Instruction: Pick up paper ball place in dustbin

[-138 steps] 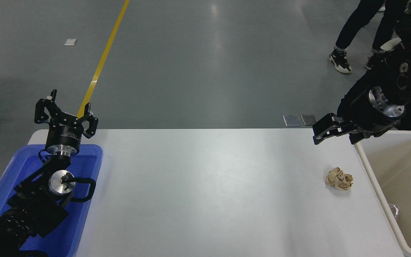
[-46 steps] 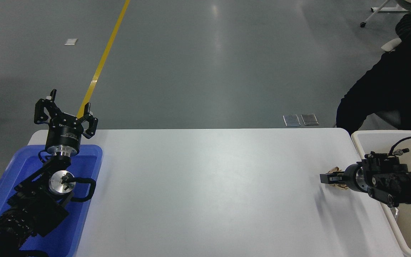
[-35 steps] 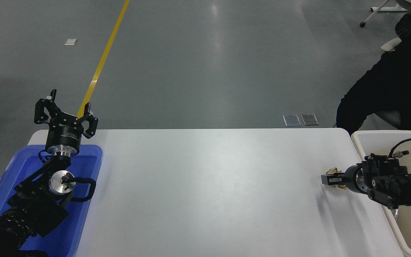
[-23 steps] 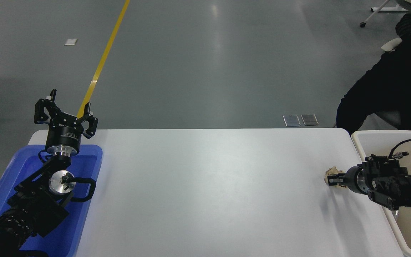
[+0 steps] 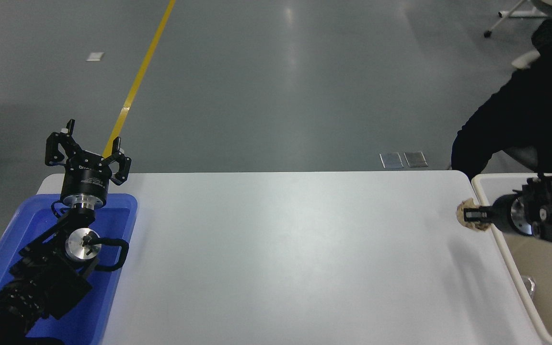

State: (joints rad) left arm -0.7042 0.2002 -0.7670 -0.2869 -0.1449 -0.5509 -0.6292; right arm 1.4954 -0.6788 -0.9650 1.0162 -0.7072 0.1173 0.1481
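The tan paper ball (image 5: 466, 209) is held in my right gripper (image 5: 472, 215), which is shut on it and holds it above the table, just left of the dustbin's left rim. The dustbin (image 5: 515, 282) is a cream-white tub at the right edge of the table; my right arm reaches out over it from the right. My left gripper (image 5: 86, 151) is open and parked at the far left above the blue tray.
A blue plastic tray (image 5: 113, 268) lies under my left arm at the table's left end. A person in dark clothes (image 5: 520, 120) sits beyond the table's far right corner. A small shiny object (image 5: 529, 283) lies inside the dustbin.
My right gripper closed on the paper ball, lifted it off the table and carried it up and to the right, toward the dustbin's rim. The left arm has not moved.
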